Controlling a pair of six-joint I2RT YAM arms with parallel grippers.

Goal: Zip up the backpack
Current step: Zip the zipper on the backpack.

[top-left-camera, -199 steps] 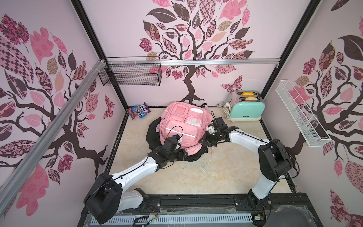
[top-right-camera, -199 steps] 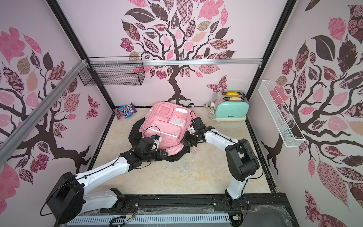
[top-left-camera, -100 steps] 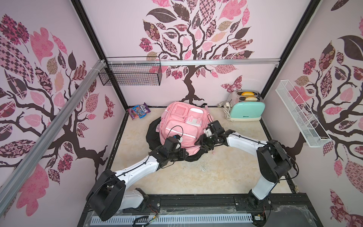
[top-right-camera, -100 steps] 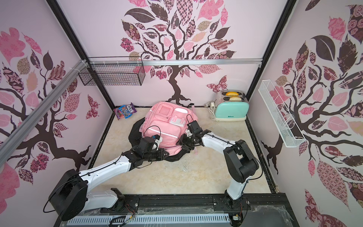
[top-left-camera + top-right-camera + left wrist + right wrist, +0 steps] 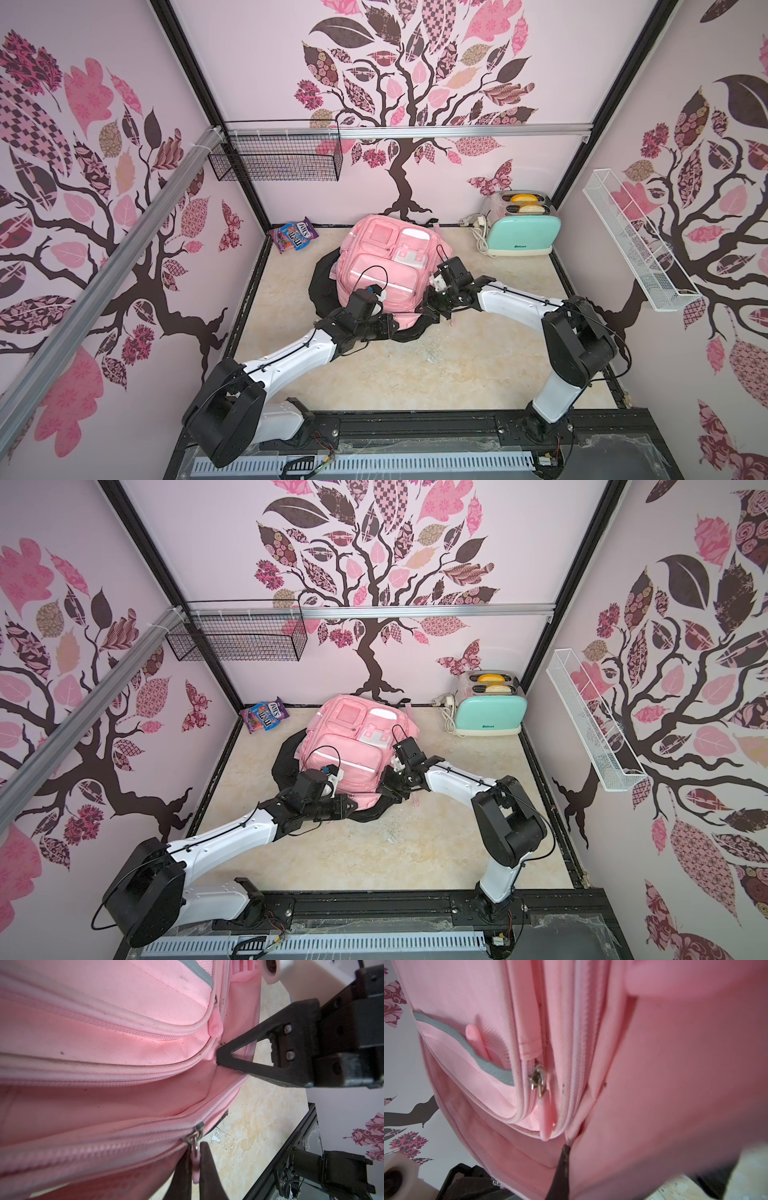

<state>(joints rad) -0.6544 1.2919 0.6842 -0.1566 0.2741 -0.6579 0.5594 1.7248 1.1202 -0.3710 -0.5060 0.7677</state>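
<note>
Backpack (image 5: 382, 266) lies by the worktop's (image 5: 415, 374) back edge; my left claw (image 5: 195, 1147) is clamped on its zipper pull (image 5: 195, 1172), my right claw (image 5: 218, 1057) pinched shut on its side seam (image 5: 207, 1051).

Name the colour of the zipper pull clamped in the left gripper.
Pale pink zipper pull on a silver slider; clearest in the left wrist view.

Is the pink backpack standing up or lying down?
Lying down. In both top views the pink backpack rests on its back, with its front pockets facing up toward the camera.
</note>
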